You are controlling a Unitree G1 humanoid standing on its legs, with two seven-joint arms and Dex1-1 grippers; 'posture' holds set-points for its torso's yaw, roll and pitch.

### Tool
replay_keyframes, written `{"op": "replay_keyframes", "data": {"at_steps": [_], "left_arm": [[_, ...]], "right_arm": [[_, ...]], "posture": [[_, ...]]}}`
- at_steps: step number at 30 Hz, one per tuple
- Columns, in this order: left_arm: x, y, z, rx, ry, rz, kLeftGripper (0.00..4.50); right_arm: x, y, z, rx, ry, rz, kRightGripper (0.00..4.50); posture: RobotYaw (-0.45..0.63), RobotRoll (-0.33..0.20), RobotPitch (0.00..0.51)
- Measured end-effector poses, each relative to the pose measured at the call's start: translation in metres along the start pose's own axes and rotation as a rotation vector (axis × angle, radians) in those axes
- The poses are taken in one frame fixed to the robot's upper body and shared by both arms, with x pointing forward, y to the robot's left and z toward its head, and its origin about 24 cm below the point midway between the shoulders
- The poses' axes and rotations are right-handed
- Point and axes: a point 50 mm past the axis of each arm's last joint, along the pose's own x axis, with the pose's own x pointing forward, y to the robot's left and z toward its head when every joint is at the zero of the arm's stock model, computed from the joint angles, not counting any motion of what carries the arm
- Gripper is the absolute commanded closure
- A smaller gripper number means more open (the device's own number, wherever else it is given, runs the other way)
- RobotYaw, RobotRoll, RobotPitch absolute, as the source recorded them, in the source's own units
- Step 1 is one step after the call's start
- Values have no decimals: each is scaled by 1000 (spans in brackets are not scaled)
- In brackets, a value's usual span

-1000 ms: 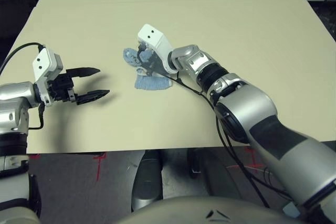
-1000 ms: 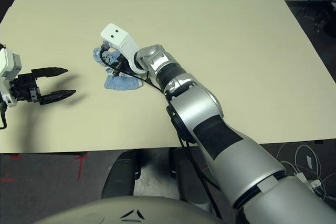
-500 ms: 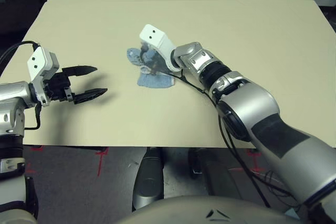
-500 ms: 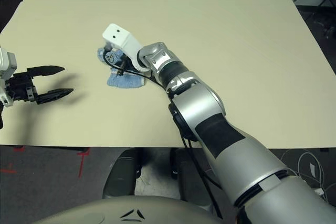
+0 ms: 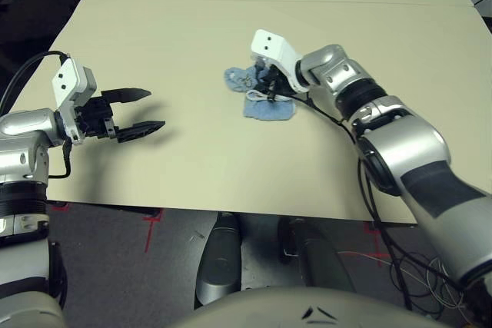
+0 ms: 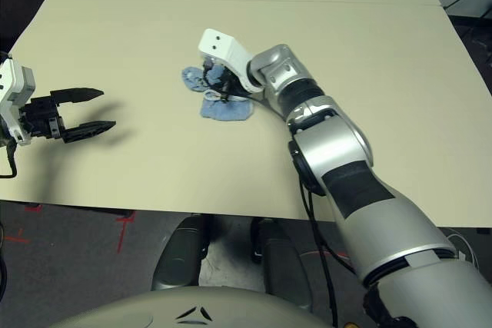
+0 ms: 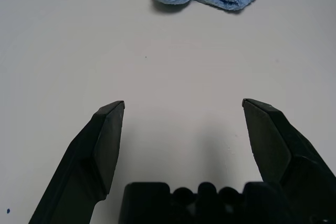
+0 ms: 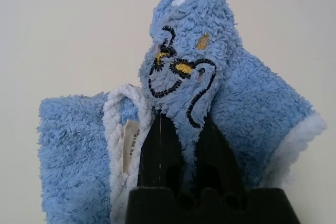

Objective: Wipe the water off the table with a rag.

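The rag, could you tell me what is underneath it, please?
The rag lies on the bare table, pinched in the right tool. Any water beneath it is covered by the cloth.

One rag is lying on one table; two grippers are showing: one left gripper standing spread apart, one right gripper pinching the rag's fold

Floor: dark grey, lower part of frame
Floor marks: red tape crosses
Cables: pale, lower right corner
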Motion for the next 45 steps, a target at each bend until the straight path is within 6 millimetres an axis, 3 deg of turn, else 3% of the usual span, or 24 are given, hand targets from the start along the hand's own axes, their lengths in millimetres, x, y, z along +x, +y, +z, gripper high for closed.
{"op": "replay_keyframes", "data": {"at_steps": [7,13,16,19,28,33,41,42,45], "left_arm": [[4,3,1,-5,-23,5,0],[11,11,6,-28,-77,39,0],[12,16,9,-45,-114,70,0],[13,16,4,-71,-118,75,0],[17,19,8,-60,-140,74,0],[16,20,4,-75,-136,78,0],[17,19,4,-74,-138,81,0],[17,19,4,-74,-138,82,0],[18,19,3,-80,-144,99,0]], "right_arm": [[-45,-8,-34,223,-66,33,4429],[-108,-19,-20,330,-234,-26,4429],[-137,-20,-27,347,-231,-102,4429],[-155,-17,-47,398,-186,-163,4429],[-167,-4,-86,458,-69,-246,4429],[-176,-7,-98,456,-35,-331,4429],[-162,-17,-115,503,-36,-436,4429],[-160,-18,-118,507,-34,-450,3710],[-159,-22,-126,525,-21,-512,2755]], "posture": [[265,0,212],[233,0,207],[222,0,205],[204,0,203],[192,0,204],[188,0,206],[198,0,210],[198,0,210],[199,0,212]]}}
